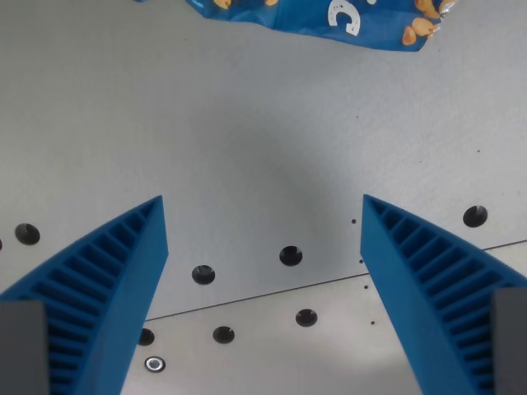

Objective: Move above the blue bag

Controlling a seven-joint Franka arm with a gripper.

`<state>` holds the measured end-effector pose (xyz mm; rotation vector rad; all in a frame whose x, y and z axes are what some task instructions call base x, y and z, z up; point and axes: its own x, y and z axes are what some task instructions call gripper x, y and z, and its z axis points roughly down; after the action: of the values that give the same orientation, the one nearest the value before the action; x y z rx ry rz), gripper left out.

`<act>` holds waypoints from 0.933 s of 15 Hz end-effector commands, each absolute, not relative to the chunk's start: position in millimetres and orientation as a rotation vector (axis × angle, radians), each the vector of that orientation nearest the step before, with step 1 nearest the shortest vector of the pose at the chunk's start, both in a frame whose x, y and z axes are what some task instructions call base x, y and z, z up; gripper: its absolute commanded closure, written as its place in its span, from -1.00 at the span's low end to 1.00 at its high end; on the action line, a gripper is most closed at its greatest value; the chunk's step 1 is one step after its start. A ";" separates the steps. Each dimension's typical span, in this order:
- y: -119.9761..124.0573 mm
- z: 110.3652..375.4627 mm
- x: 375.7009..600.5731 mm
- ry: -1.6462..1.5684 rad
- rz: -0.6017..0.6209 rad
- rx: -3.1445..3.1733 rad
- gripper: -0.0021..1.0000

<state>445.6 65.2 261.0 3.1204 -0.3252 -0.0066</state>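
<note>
Wrist view, blue snack bag [317, 18]: only its lower edge shows at the top of the picture, the rest is cut off.
Wrist view, gripper [263, 216]: spread wide, nothing held, well short of the bag over bare grey bench [247, 123].
Wrist view, bolt holes [290, 255]: between the fingers [107, 280], far from the bag.
Risk, undershoot: stopping early would leave the gripper over bench, since the bag's middle is hidden.
Risk, descent: dropping during travel could scuff the crinkled bag.
</note>
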 end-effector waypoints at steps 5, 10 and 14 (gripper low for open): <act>65.1 261.9 445.9 -0.323 -0.002 3.121 -1.00; 63.4 260.7 448.7 -0.300 0.001 3.124 -1.00; 59.5 257.8 455.6 -0.261 0.003 3.127 -1.00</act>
<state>448.2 63.4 259.3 3.1215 -0.3152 0.0001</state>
